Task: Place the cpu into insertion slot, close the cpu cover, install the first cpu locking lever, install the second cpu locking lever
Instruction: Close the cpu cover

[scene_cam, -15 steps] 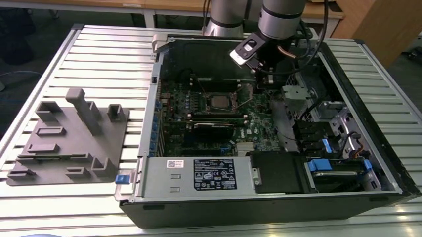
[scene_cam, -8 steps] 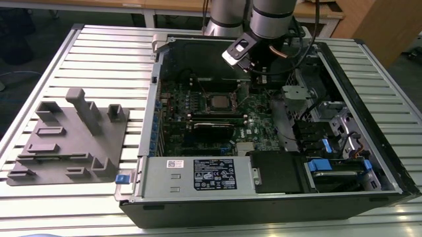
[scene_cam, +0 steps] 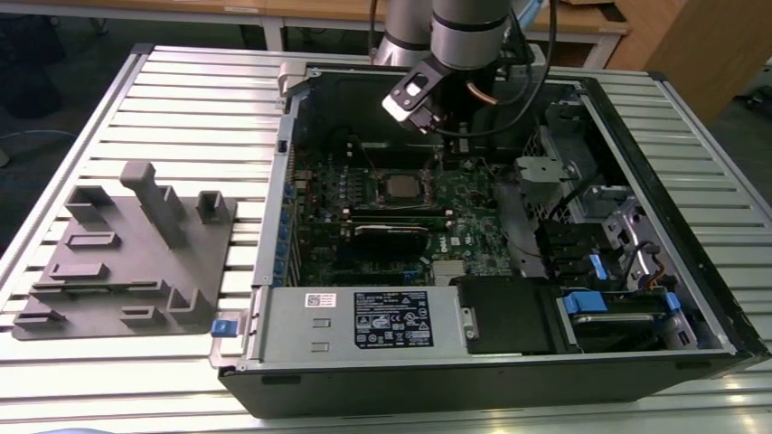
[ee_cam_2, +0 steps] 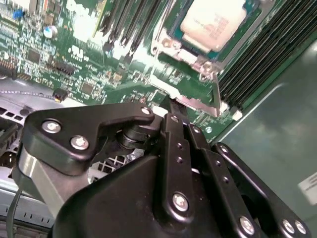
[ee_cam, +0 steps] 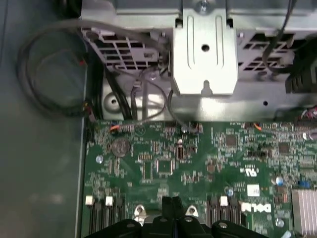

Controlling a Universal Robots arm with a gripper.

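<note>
The cpu [scene_cam: 404,187], a small square chip with a silver-grey top [ee_cam_2: 214,22], lies in the insertion slot [ee_cam_2: 168,47] on the green board inside the open computer case. Its top is uncovered. The cpu cover [ee_cam_2: 195,101], a thin silvery plate, stands raised at the slot's edge on the gripper's side. My gripper [scene_cam: 456,152] hangs just to the exterior view's right of the slot. Its black fingers [ee_cam: 172,202] are pressed together with nothing between them. The fingertips [ee_cam_2: 171,110] sit right at the raised cover; whether they touch it I cannot tell.
A grey moulded fixture [scene_cam: 121,253] lies on the slatted table at the exterior view's left. In the case are a labelled power supply [scene_cam: 392,318], a drive cage with blue tabs [scene_cam: 609,303], memory slots [ee_cam_2: 267,54], a metal bracket [ee_cam: 204,49] and loose cables [ee_cam: 44,74].
</note>
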